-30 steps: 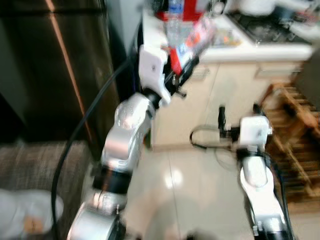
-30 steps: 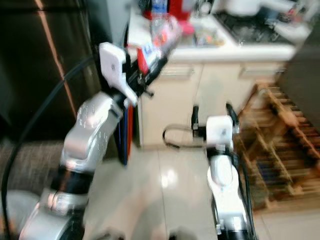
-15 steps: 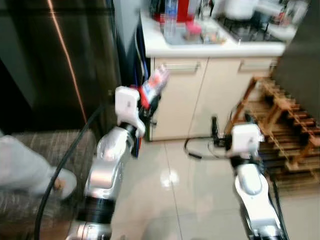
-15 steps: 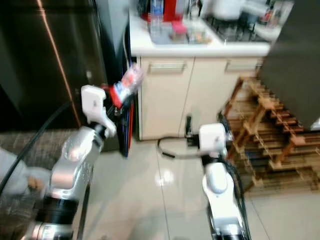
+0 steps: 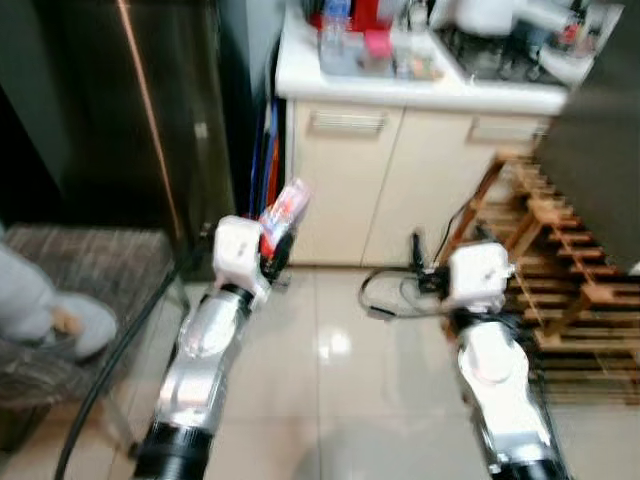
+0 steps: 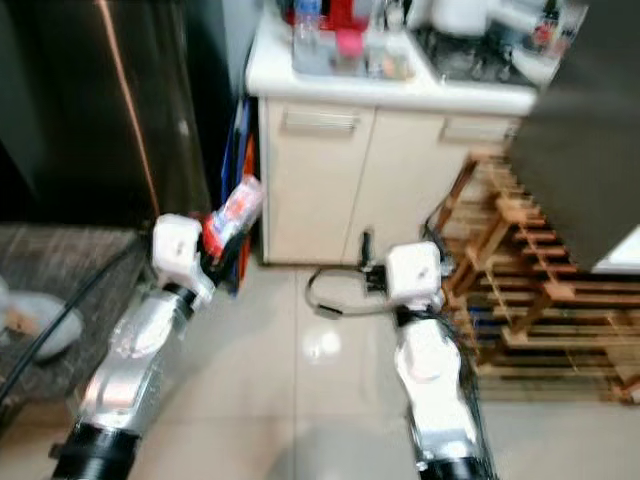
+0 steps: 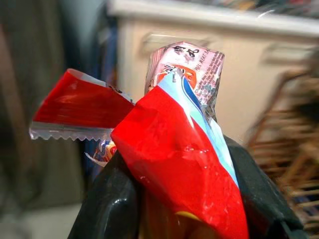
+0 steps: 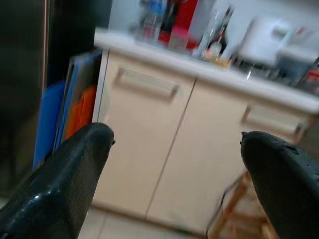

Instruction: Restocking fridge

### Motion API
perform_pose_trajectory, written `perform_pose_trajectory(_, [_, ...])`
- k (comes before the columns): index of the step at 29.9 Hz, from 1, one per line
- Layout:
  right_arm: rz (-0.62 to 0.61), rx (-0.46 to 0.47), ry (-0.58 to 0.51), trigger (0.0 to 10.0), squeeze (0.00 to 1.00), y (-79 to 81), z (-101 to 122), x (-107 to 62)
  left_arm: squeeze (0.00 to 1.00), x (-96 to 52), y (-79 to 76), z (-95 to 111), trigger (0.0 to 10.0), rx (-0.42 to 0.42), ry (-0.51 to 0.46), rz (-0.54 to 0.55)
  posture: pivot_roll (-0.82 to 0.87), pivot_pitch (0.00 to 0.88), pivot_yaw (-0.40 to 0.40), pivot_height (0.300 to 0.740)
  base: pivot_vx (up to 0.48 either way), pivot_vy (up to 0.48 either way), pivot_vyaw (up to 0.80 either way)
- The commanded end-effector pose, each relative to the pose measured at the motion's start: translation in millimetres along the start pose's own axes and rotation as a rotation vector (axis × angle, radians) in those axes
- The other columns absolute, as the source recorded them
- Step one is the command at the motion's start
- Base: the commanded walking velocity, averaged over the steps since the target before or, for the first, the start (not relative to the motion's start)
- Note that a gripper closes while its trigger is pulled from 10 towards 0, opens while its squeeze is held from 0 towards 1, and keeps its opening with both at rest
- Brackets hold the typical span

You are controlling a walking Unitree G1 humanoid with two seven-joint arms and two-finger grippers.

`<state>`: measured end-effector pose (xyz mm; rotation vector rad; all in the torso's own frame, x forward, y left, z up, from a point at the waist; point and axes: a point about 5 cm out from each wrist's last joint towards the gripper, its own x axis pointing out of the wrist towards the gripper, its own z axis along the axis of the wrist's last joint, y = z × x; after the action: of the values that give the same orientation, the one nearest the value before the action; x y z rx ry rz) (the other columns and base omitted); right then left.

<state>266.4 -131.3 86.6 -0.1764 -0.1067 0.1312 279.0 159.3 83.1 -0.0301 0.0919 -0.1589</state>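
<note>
My left gripper (image 5: pixel 276 232) is shut on a red, white and blue snack packet (image 5: pixel 285 210), held up in front of me over the tiled floor. Close up, the snack packet (image 7: pixel 179 139) sticks out crumpled between the two black fingers (image 7: pixel 107 204). The dark fridge (image 5: pixel 130 100) stands at the left, its door closed. My right gripper (image 5: pixel 440 255) is open and empty, its fingers (image 8: pixel 65 179) spread wide and pointing at the cream cabinet (image 8: pixel 149 164).
A cream kitchen cabinet (image 5: pixel 400 180) with a cluttered white countertop (image 5: pixel 400 85) stands ahead. A wooden rack (image 5: pixel 570 270) is at the right. A grey woven seat and a person's foot (image 5: pixel 40 310) lie at the left. A black cable (image 5: pixel 395 295) trails on the floor.
The camera has pulled back and tilted, so the cabinet looks farther off. My left gripper, still holding the packet, sits lower in view. The foot at the left has shifted.
</note>
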Motion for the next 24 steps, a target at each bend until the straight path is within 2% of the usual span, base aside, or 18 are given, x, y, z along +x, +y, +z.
perform_pose_trajectory(1, [-0.005, -0.001, 0.031, 10.0, 0.0, -6.5, -9, -4.4, 0.0, -3.9, 4.8, 2, 10.0, -0.011, -0.015, 0.043, -0.02, 0.0, -0.039, 0.74, 0.0, -0.472, 0.0])
perform_pose_trajectory(3, [0.004, 0.001, 0.043, 10.0, 0.0, -5.1, -12, -5.4, 0.0, -8.5, 8.7, 2, 10.0, -0.006, -0.017, 0.055, -0.01, 0.0, -0.04, 0.74, 0.0, -0.472, 0.0])
perform_pose_trajectory(4, [0.005, 0.007, 0.043, 10.0, 0.0, -4.7, -10, -3.3, 0.0, -7.7, 8.5, 10, 10.0, 0.003, -0.044, 0.032, -0.01, 0.0, -0.046, 0.74, 0.0, -0.472, 0.0])
perform_pose_trajectory(6, [0.017, 0.013, 0.029, 10.0, 0.0, -0.6, -6, 1.1, 0.0, -2.8, 6.1, 19, 10.0, 0.056, -0.087, -0.033, -0.03, 0.0, -0.038, 0.74, 0.0, -0.469, 0.0])
perform_pose_trajectory(9, [0.028, 0.005, 0.016, 10.0, 0.0, 2.3, -5, 4.3, 0.0, 2.4, 1.3, 22, 10.0, 0.072, -0.104, -0.095, -0.05, 0.0, -0.019, 0.74, 0.0, -0.469, 0.0])
perform_pose_trajectory(10, [0.008, -0.015, 0.01, 10.0, 0.0, -1.1, -6, 2.5, 0.0, 6.3, -8.8, 18, 10.0, 0.031, -0.087, -0.136, -0.1, 0.0, 0.015, 0.74, 0.0, -0.469, 0.0])
perform_pose_trajectory(11, [0.008, -0.015, 0.01, 10.0, 0.0, -1.1, -6, 2.5, 0.0, 6.3, -8.8, 18, 10.0, 0.031, -0.087, -0.136, -0.1, 0.0, 0.015, 0.74, 0.0, -0.469, 0.0])
perform_pose_trajectory(12, [-0.007, -0.03, 0.001, 10.0, 0.0, -5.1, -6, 1.1, 0.0, 7.6, -21.2, 17, 10.0, 0.022, -0.083, -0.187, -0.11, 0.0, 0.022, 0.74, 0.0, -0.469, 0.0])
perform_pose_trajectory(16, [-0.02, -0.049, -0.012, 10.0, 0.0, -11.2, -4, -2.5, 0.0, 3.9, -36.3, 23, 10.0, 0.017, -0.107, -0.259, -0.11, 0.0, 0.027, 0.74, 0.0, -0.468, 0.0])
perform_pose_trajectory(24, [-0.053, -0.043, 0.004, 10.0, 0.0, -20.4, -9, -4.4, 0.0, 4.8, -17.6, 21, 10.0, 0.013, -0.11, -0.18, -0.1, 0.0, 0.008, 0.74, 0.0, -0.468, 0.0])
